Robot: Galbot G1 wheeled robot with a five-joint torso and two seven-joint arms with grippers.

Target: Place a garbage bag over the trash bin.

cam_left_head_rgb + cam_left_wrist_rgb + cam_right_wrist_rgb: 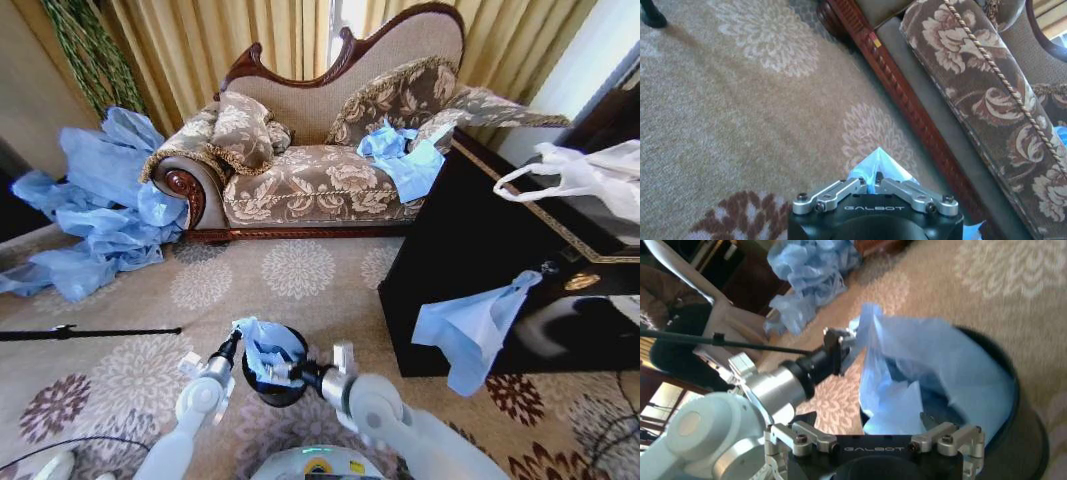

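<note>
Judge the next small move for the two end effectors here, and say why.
Probably spread the bag's mouth: the left end effector pinches a corner of the garbage bag at the far-left rim of the trash bin, while the right end effector sits open at the opposite rim. The film is bunched inside, not yet folded over the rim.

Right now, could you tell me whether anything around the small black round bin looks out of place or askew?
Yes. The light-blue film garbage bag sits bunched in the small black round trash bin, not spread over its rim. The left gripper pinches one corner; the right gripper is at the rim. A heap of blue bags sprawls beside the sofa.
</note>
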